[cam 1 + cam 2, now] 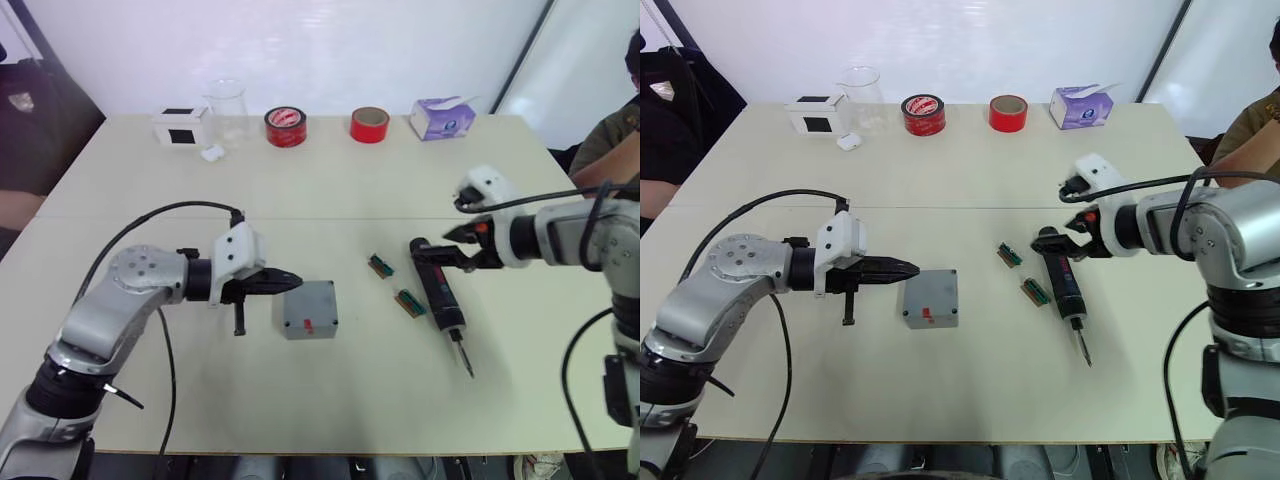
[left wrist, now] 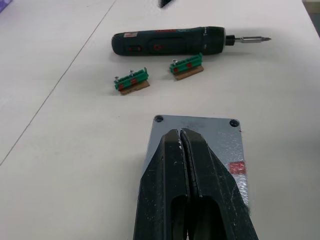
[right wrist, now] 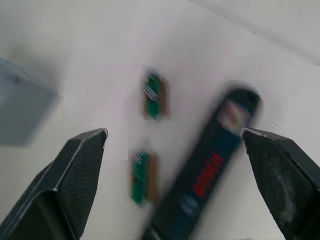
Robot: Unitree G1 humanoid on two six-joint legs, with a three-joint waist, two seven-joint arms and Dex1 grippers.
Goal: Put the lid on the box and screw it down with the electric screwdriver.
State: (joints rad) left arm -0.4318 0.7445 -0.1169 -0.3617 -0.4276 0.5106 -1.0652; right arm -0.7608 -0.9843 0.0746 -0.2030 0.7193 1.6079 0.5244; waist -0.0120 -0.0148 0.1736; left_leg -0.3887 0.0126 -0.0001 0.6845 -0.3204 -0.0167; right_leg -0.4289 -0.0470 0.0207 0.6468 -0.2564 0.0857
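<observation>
Your pale bench point(image 1: 330, 400) sits before a white wall, with a seam running across its middle.

From your left: the left gripper point(image 1: 292, 284) has its fingers pressed together, tips over the lid point(image 1: 311, 303), which sits on the grey box point(image 1: 310, 327); two green terminal blocks point(image 1: 395, 285) follow, then the electric screwdriver point(image 1: 441, 295) lying flat, and your right gripper point(image 3: 175, 140) hovers above it, fingers spread. Along the far edge stand a white box point(image 1: 181, 127), a beaker point(image 1: 227, 112), two red tape rolls point(image 1: 286, 127) and tissues point(image 1: 443, 118).
</observation>
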